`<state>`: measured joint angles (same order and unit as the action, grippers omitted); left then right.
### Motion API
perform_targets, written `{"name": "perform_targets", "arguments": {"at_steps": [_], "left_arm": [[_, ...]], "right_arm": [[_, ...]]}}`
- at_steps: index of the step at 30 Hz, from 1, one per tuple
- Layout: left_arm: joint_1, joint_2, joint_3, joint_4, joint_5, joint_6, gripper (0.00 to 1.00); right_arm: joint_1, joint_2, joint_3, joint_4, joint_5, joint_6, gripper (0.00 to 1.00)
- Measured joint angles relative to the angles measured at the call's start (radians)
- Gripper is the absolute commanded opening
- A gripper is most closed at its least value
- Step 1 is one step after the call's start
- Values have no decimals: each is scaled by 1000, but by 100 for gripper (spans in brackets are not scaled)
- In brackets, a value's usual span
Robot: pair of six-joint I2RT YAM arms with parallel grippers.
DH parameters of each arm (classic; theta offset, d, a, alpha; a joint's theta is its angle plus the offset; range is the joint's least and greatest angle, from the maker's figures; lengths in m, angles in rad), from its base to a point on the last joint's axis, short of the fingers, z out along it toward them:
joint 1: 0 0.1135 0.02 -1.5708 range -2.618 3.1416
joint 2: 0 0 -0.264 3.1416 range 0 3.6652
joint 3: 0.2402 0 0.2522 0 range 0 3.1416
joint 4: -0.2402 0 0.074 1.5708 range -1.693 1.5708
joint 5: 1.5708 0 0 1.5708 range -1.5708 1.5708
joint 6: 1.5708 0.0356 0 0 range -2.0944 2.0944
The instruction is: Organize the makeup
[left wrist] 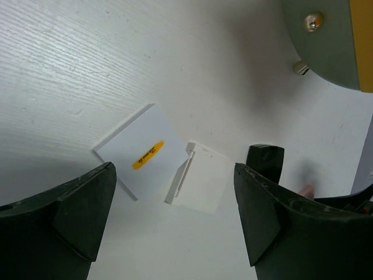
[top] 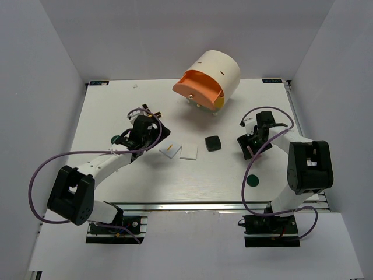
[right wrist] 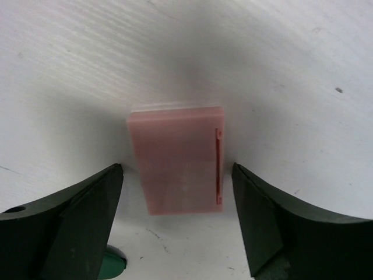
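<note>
Straddles the flat pink case (right wrist: 176,158) with right fingers (right wrist: 70,221) spread — likely light, stiff, slick, best pinched across its long sides — left fingers (left wrist: 64,216) spread too.

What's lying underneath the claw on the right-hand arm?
A pink square case lies flat on the white table, between the open fingers of the right gripper. From above, the gripper hides nearly all of it; what the case holds cannot be seen.
</note>
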<state>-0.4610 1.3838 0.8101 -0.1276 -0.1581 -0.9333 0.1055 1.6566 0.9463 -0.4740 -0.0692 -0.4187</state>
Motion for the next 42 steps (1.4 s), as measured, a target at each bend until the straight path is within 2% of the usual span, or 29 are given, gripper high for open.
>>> {"name": "perform_targets", "arguments": {"at_steps": [2, 3, 11, 12, 14, 15, 16, 22, 28, 34, 42], "left_arm": [[1, 0, 0, -16, -7, -2, 92], [1, 0, 0, -24, -11, -3, 92], [2, 0, 0, -64, -27, -8, 92], [2, 0, 0, -69, -29, -8, 92], [2, 0, 0, -77, -33, -10, 92], [3, 0, 0, -80, -35, -11, 92], [4, 0, 0, -83, -37, -11, 92], [8, 0, 0, -100, -46, -11, 94], [14, 0, 0, -115, -56, -18, 94], [21, -8, -4, -125, -63, -20, 94], [26, -20, -7, -127, -61, -21, 94]], "right_arm": [[-13, 2, 0, 9, -9, -7, 74], [-20, 2, 0, 14, -13, -11, 67], [-40, -9, -20, 57, -42, -39, 36], [-40, -13, -23, 61, -44, -42, 27], [-40, -18, -29, 69, -46, -50, 16], [-40, -21, -33, 74, -48, -54, 5], [-40, -24, -37, 79, -50, -57, 0], [-40, -43, -47, 81, -80, -84, 0], [-40, -147, 8, -13, -282, -176, 0], [-9, -263, 163, -21, -482, -199, 0], [43, -240, 398, 26, -600, -84, 0]]}}
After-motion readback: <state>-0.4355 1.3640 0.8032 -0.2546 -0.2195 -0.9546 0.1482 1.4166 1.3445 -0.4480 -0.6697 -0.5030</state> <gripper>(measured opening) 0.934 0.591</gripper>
